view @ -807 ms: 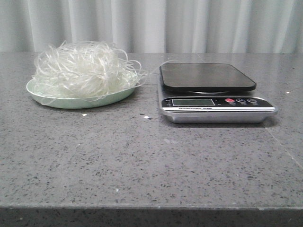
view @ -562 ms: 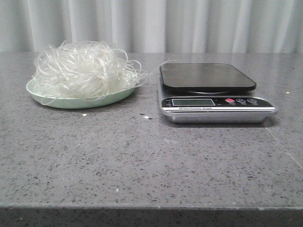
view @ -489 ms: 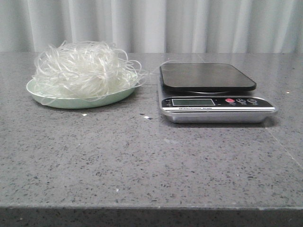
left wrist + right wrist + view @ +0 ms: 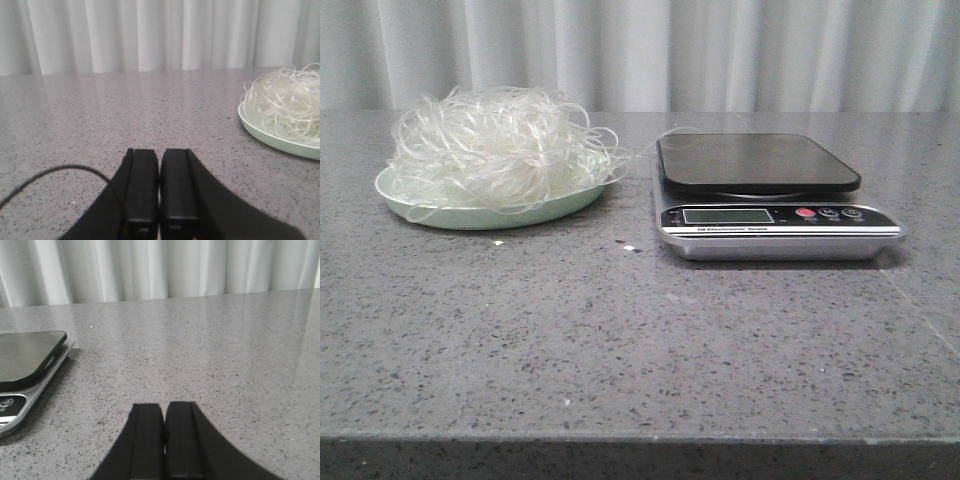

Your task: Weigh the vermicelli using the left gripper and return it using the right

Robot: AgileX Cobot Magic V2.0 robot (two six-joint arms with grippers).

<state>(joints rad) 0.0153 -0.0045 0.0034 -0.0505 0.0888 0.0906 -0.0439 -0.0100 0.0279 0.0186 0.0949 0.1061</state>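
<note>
Nearest, both arms sit low over the grey tabletop [image 4: 620,340]: the left gripper [image 4: 159,192] and right gripper [image 4: 164,437] are clenched on nothing. Farther back, the vermicelli [image 4: 495,145] heaps on a pale green plate [image 4: 480,215] toward the back-left corner, with a scale [image 4: 770,195] to its right.

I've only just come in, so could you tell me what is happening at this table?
Nothing is being handled yet. The vermicelli sits heaped on a green plate, and the scale beside it has a bare platform. The left tool and right tool are both shut and empty, each low over the table.
</note>
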